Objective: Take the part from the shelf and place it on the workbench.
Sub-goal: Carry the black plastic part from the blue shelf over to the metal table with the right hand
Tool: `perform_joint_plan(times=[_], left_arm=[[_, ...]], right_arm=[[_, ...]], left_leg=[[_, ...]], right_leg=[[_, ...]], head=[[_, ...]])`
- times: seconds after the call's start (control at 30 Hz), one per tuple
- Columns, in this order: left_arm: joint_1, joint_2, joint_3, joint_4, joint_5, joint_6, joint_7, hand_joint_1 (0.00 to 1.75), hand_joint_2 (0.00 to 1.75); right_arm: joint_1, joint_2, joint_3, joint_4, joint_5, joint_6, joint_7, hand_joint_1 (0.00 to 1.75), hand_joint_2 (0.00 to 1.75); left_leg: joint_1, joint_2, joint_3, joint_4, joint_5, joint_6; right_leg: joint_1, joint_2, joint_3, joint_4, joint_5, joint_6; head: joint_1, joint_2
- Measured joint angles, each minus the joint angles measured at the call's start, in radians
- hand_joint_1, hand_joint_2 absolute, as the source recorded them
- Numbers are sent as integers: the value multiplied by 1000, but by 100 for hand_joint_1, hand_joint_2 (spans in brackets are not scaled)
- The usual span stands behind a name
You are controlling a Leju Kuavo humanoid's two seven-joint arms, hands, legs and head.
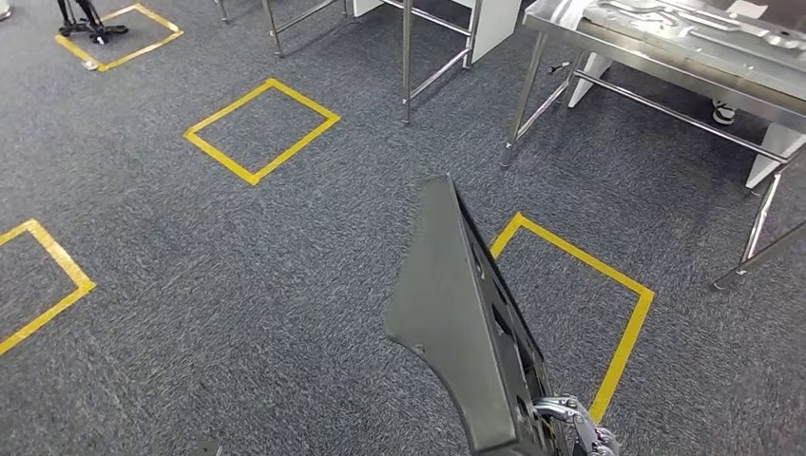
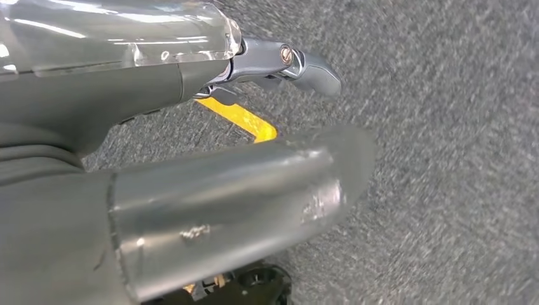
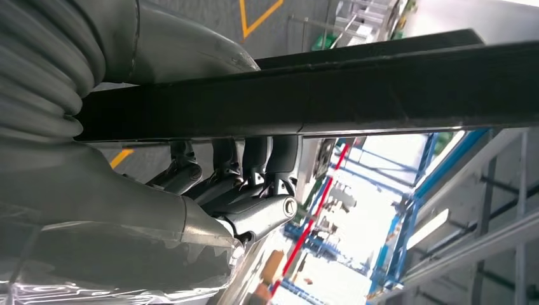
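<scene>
The right hand point(image 3: 210, 190) is clamped on the part point(image 1: 456, 313), a dark flat panel carried upright on edge, with the fingers point(image 3: 254, 159) curled against one face. In the head view the part stands above the grey carpet point(image 1: 238, 285), beside a yellow floor marking point(image 1: 608, 313). The workbench point(image 1: 665, 47) stands well apart, ahead and to the right, with metal pieces already on it. The left hand point(image 2: 279, 63) holds nothing; its fingers lie loosely extended.

Risk: the grip sits near the panel's lower end, so walking sway may tilt or twist it out of the fingers. The panel could also strike the workbench legs point(image 1: 523, 104) during approach.
</scene>
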Motion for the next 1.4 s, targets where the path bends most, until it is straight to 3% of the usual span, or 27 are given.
perform_joint_plan(times=[0.03,0.1,0.17,0.23,0.27,0.3,0.33,0.4,0.47,0.5,0.53,0.6,0.67,0.73,0.77,0.8,0.87,0.93,1.0,1.1,1.17,1.23,1.27,1.3,1.37,1.4], left_arm=[[-3,0,0,0,-2,0,0,0,0],[-6,1,1,0,-4,-1,0,0,0],[-4,2,1,0,-5,-2,-1,0,0],[2,2,2,0,-4,-2,0,0,0],[3,3,2,0,-4,-3,0,0,0],[4,3,2,0,-4,-4,0,0,0],[4,3,2,0,-4,-6,0,0,0],[4,3,4,0,-5,-10,0,0,0],[4,3,5,0,-8,-15,3,0,0],[4,3,5,0,-12,-19,5,0,0],[2,2,5,0,-18,-24,7,0,0],[0,1,5,0,-27,-35,9,0,0],[3,1,5,0,-30,-41,9,0,0],[7,2,5,0,-31,-43,9,0,0],[8,2,5,0,-32,-45,9,0,0],[8,2,5,0,-33,-46,9,0,0],[7,1,5,0,-38,-50,9,0,0],[5,0,5,1,-42,-52,8,0,0],[5,0,5,1,-43,-52,8,0,0],[2,1,5,1,-43,-52,7,0,0],[2,1,5,2,-43,-52,7,0,0],[5,2,6,2,-43,-52,8,0,0],[8,2,6,2,-43,-52,8,0,0],[10,3,6,2,-43,-52,8,0,0],[12,3,6,2,-43,-52,8,0,0],[12,4,7,2,-43,-52,8,0,0]], right_arm=[[1,0,1,0,0,1,0,175,175],[-1,1,2,0,0,1,1,175,175],[-4,1,3,1,0,2,1,175,175],[-5,1,3,3,0,2,1,175,175],[-5,1,3,4,0,2,1,175,175],[-5,1,3,5,0,3,2,175,175],[-5,1,3,6,0,4,2,175,175],[-7,1,3,7,0,6,3,175,175],[-7,1,3,8,5,10,12,175,175],[-6,0,2,8,15,11,23,175,175],[-4,0,-1,9,33,8,39,175,175],[-5,0,-6,15,86,-5,80,175,175],[-15,0,-7,26,127,-15,108,175,175],[-20,0,-6,35,140,-18,116,175,175],[-20,0,-5,39,142,-20,120,175,175],[-21,0,-4,43,145,-22,124,175,175],[-22,0,-4,50,148,-27,134,175,175],[-24,0,-3,56,148,-31,141,175,175],[-26,0,-2,60,147,-33,144,175,175],[-25,-1,-1,64,146,-35,146,175,175],[-26,-1,0,68,146,-37,146,175,175],[-28,-1,0,72,146,-37,147,175,175],[-28,-1,0,74,146,-37,147,175,175],[-28,-1,0,75,146,-37,147,175,175],[-28,-1,0,77,146,-37,148,175,175],[-28,-1,0,77,146,-37,148,175,175]], left_leg=[[1,2,4,0,-3,-5],[2,-38,-5,36,-32,-13],[5,-97,-55,150,-94,-19],[7,-114,-114,266,-134,-24],[8,-115,-126,280,-125,-26],[10,-118,-120,254,-96,-28],[13,-127,-97,193,-54,-29],[20,-173,-48,69,2,-30],[21,-198,-31,24,7,-21],[18,-190,-30,21,7,-14],[18,-181,-28,19,8,-6],[19,-164,-24,12,11,9],[19,-146,-22,9,10,17],[18,-130,-20,9,5,19],[17,-125,-18,9,1,18],[17,-121,-13,9,-3,17],[17,-115,2,8,-13,13],[16,-111,11,6,-23,4],[16,-108,16,-1,-29,-8],[15,-106,28,10,-45,-23],[17,-111,-20,108,-82,-26],[17,-112,-109,242,-117,-30],[17,-113,-143,276,-110,-30],[17,-113,-160,275,-81,-30],[16,-114,-142,171,17,-25],[13,-115,-125,119,52,-20]], right_leg=[[-4,13,2,-5,4,-3],[-14,35,10,-19,11,-11],[-19,57,14,-23,14,-18],[-19,85,14,-21,13,-20],[-20,100,15,-19,12,-19],[-21,116,16,-16,10,-17],[-22,131,17,-11,7,-14],[-23,158,13,3,-1,-3],[-24,180,4,13,-4,8],[-25,189,0,14,-4,15],[-27,190,-2,13,-3,20],[-26,147,-17,40,-21,30],[-26,87,-71,143,-72,38],[-30,67,-139,265,-114,44],[-31,65,-155,288,-110,44],[-31,65,-151,273,-86,44],[-29,61,-92,150,-11,35],[-20,53,-36,41,19,21],[-12,51,-23,15,7,10],[-19,57,5,-8,1,-5],[-23,58,30,-20,-10,-16],[-21,60,51,-20,-29,-22],[-20,63,64,-20,-39,-23],[-19,67,79,-20,-51,-22],[-19,72,113,-20,-77,-18],[-18,74,125,-20,-89,-13]], head=[[0,0],[-3,0],[-7,0],[-9,0],[-9,0],[-10,0],[-10,0],[-11,0],[-12,0],[-12,0],[-11,0],[-5,0],[4,0],[6,0],[6,0],[6,0],[6,0],[6,0],[6,0],[4,0],[-1,0],[-5,0],[-6,0],[-6,0],[-7,0],[-6,0]])
